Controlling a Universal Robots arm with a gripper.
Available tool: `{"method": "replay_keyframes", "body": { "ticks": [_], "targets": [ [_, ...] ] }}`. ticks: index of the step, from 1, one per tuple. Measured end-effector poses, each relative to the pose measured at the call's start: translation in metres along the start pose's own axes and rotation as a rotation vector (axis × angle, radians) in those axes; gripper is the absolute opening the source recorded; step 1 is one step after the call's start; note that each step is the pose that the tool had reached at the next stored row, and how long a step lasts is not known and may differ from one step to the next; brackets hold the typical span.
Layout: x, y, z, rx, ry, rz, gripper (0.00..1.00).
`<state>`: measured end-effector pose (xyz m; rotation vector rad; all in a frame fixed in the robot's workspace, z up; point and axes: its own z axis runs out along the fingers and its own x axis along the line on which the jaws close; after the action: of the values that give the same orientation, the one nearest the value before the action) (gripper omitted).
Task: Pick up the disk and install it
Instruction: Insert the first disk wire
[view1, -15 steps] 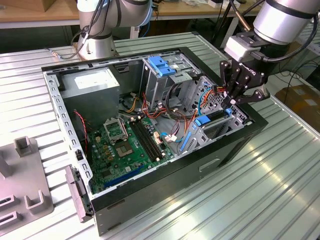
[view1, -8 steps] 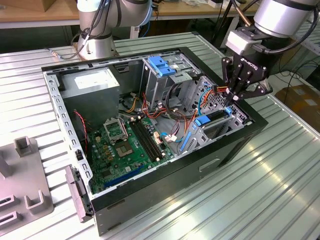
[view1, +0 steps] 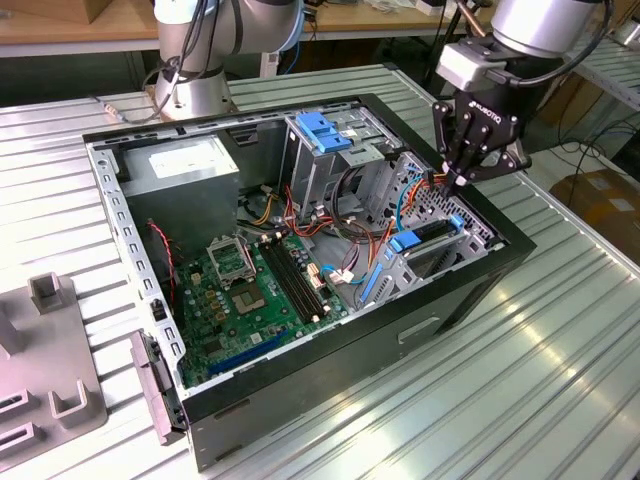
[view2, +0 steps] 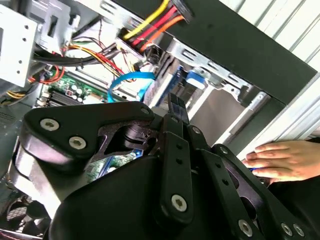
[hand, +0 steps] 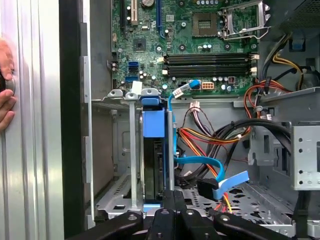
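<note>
The disk (view1: 428, 236), a dark drive in a bright blue carrier, sits in the metal bay at the end of the open computer case (view1: 350, 370) on the exterior view's right. In the first wrist view the disk (hand: 152, 145) stands on edge between the bay's grey rails. My gripper (view1: 461, 178) hangs just above the bay, a little clear of the disk, fingers together and holding nothing. In both wrist views its black fingers (hand: 173, 200) (view2: 177, 106) point toward the blue carrier (view2: 176, 85).
Inside the case are a green motherboard (view1: 250, 290), a grey power supply (view1: 190, 165), a drive cage with a blue latch (view1: 322, 130) and loose cables (hand: 210, 137). A person's hand (view2: 285, 160) rests on the table beside the case. A grey fixture (view1: 40, 370) lies at the exterior view's left.
</note>
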<state>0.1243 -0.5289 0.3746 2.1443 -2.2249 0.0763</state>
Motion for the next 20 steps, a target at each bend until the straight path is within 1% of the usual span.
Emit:
{"method": "replay_keyframes", "body": {
  "ticks": [2, 5, 6, 7, 9, 11, 13, 14, 16, 20],
  "targets": [
    [-0.0055, -0.0003, -0.0006, 0.0001, 0.0047, 0.0, 0.11],
    [-0.0206, -0.0009, -0.0019, 0.0009, 0.0243, 0.0, 0.11],
    [-0.024, -0.0011, -0.0021, 0.0011, 0.0291, 0.0, 0.11],
    [-0.0299, -0.0015, -0.0026, 0.0014, 0.0382, 0.0, 0.11],
    [-0.0372, -0.0017, -0.0031, 0.0019, 0.0525, 0.0, 0.11],
    [-0.0424, -0.0016, -0.0035, 0.0028, 0.0613, -0.005, 0.11],
    [-0.0443, -0.0015, -0.0035, 0.0043, 0.0633, -0.019, 0.11],
    [-0.045, -0.0015, -0.0036, 0.007, 0.0647, -0.045, 0.11],
    [-0.0451, -0.0015, -0.0033, 0.014, 0.0648, -0.113, 0.11],
    [-0.0451, -0.0016, -0.0028, 0.022, 0.0646, -0.19, 0.11]
  ]
}}
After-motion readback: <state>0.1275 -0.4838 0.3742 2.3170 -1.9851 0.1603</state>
